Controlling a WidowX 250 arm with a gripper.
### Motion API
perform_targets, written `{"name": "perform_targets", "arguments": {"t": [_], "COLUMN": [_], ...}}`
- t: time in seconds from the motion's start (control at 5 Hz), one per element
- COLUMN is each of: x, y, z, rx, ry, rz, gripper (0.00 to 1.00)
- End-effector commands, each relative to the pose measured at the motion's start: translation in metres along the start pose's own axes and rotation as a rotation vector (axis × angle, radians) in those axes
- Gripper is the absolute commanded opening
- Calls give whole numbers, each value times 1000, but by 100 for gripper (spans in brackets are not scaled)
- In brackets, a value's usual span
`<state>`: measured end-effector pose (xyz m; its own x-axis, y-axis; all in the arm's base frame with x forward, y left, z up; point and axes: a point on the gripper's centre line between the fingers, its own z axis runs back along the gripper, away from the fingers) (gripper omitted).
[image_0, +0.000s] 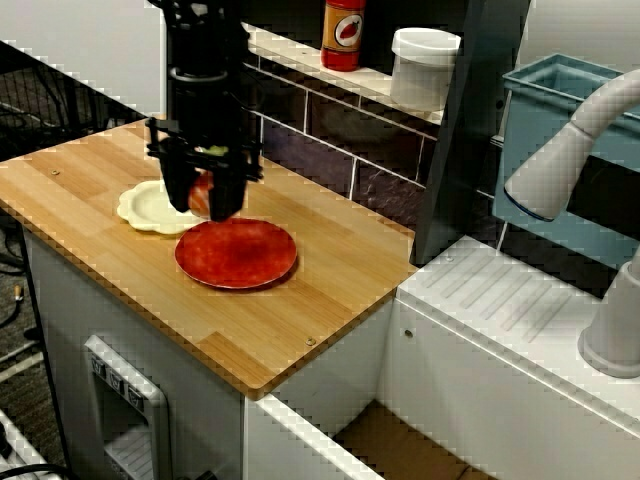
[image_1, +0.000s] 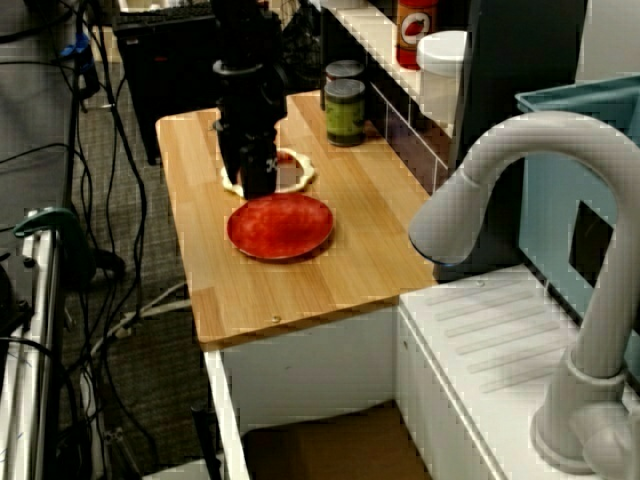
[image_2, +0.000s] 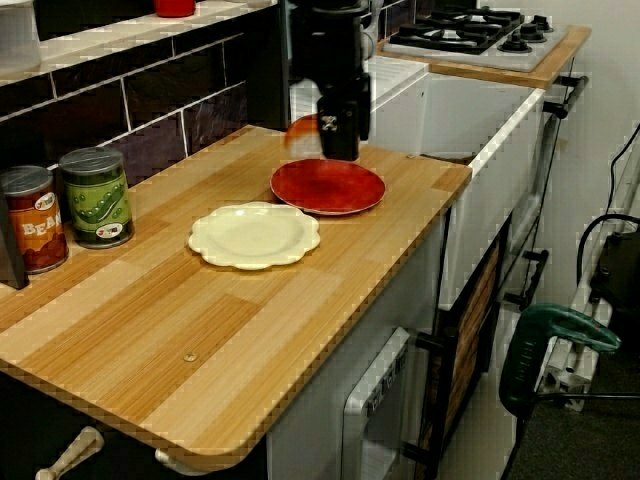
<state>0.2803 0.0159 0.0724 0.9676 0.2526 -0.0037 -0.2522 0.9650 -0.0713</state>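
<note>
**A:** What's in the claw?

**B:** A small round red-orange fruit (image_0: 203, 188), too blurred to name more exactly. The gripper (image_0: 203, 208) is clenched on it, with a dark finger on either side. In the view along the counter, part of the fruit bulges out past one finger.

**A:** Where is it?

**B:** It hangs low over the rim of the red plate (image_0: 250, 258), on the side that faces the cream plate (image_0: 145, 205). The fingertips clear the red plate. The cream plate lies just beside the red plate. I can't make out whether their rims touch, because the gripper hides the gap.

**A:** What worries you?

**B:** Mostly the grip. The fruit sits off-centre between the fingers, so a jolt could squeeze it out. It is round, so it could roll off the red plate's shallow rim and across the wooden counter (image_0: 300, 300). The counter's open front edge is near the red plate.

**A:** And the plates themselves?

**B:** If the fingertips came down lower, a sideways move could catch the red plate's rim, and that could tip it or shove it into the cream one.

**A:** Anything else close by?

**B:** Two cans (image_2: 97, 197) stand well apart from the red plate, beyond the cream plate, against the tiled wall. I'd say they're out of harm's way.
</note>
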Motion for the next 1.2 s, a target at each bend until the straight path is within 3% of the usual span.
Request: {"name": "perform_targets", "arguments": {"t": [0.0, 0.4, 0.6, 0.8, 1.0], "x": [-9, -6, -4, -3, -3], "y": [-15, -15, -12, -7, -3], "z": [-4, -23, -29, -29, -22], "rx": [42, 72, 87, 87, 71], "ry": [-74, -60, -56, -46, -45], "rz": [-20, -6, 7, 13, 20], "gripper": [0, 0, 60, 100, 100]}}
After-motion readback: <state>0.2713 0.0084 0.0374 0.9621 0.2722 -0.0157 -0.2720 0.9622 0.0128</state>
